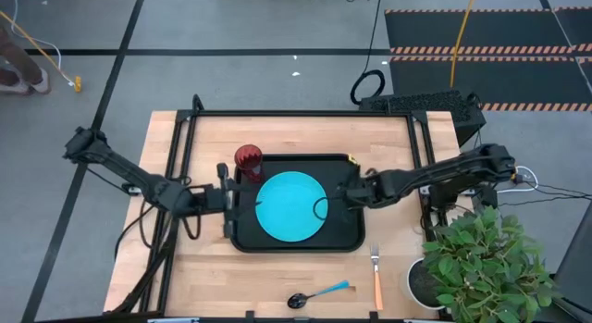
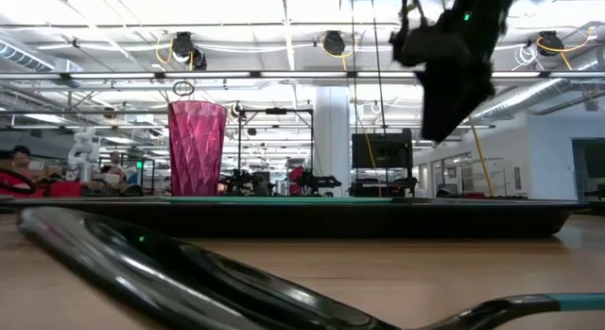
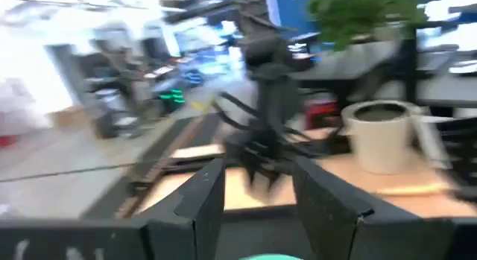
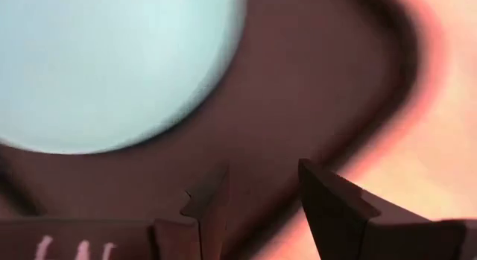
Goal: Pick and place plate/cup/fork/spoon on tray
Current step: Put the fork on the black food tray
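I see the wooden table (image 1: 277, 277) carrying the tray (image 1: 242, 240), the spoon (image 1: 319, 294), the fork (image 1: 376, 279) and a potted plant (image 1: 481, 263).

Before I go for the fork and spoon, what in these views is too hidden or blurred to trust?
- Fork: tines too small in the high view; absent from the other views.
- Spoon: low view, a close blur, handle cut off by the edge.
- Plate: right wrist view, blurred and cropped.
- Right hand: opening hidden by the arm in the high view.
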